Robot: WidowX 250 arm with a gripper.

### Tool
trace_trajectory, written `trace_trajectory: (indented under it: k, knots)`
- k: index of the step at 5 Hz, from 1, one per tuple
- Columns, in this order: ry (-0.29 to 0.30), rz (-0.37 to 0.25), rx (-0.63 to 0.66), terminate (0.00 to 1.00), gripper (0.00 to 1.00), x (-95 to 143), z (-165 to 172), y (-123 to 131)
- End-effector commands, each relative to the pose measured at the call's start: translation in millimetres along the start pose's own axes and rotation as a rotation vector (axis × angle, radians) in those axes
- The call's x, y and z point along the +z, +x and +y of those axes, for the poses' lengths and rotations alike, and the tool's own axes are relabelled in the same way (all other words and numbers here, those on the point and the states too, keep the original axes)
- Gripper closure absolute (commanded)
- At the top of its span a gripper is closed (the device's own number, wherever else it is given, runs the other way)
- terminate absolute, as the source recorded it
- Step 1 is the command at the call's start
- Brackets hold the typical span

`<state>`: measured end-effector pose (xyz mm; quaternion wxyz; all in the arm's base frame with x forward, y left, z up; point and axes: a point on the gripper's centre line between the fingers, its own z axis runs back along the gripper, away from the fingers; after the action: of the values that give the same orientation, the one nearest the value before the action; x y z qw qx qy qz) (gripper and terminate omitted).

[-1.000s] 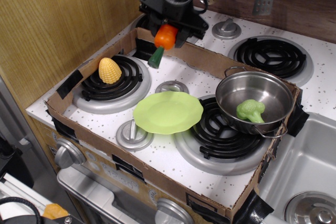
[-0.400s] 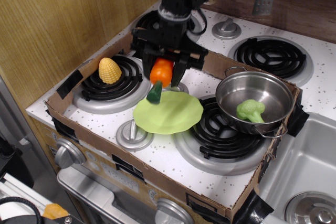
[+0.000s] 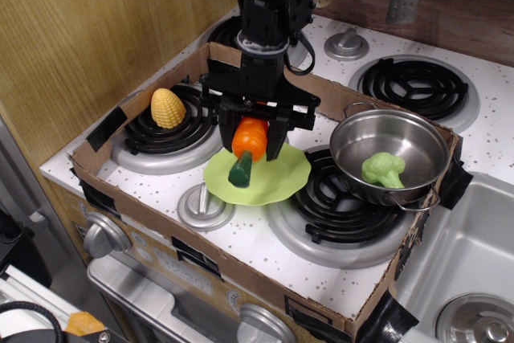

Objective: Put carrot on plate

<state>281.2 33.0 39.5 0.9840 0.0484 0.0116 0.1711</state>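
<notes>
Toy stove counter (image 3: 265, 251): fingers (image 3: 275, 140) clamped on the carrot (image 3: 246, 146), stem down just above the plate (image 3: 283, 178). Released tilted, the smooth carrot may roll off the shallow rim.

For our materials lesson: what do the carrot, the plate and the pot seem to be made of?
Orange tapered carrot: probably plastic, smooth with a soft sheen. Round lime-green plate: likely plastic, even matte colour. Shiny round pot: apparently steel, with mirror-like reflections.

Orange carrot (image 3: 247, 144) tilted, stem down, over lime-green plate (image 3: 285, 176).
</notes>
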Motion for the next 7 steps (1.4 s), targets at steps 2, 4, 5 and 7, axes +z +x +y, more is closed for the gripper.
trace_trajectory:
  k: [2, 4, 5, 7]
  knots:
    - [-0.124, 0.125, 0.066, 0.00, 1.00, 20.7, -13.2, 6.7]
    - [-0.163, 0.259, 0.056, 0.00, 1.00, 13.8, -21.7, 7.2]
    - [-0.171, 0.243, 0.047, 0.00, 1.00, 10.8, -23.6, 4.0]
    - [-0.159, 0.132, 0.094, 0.00, 0.00, 13.9, -23.8, -2.9]
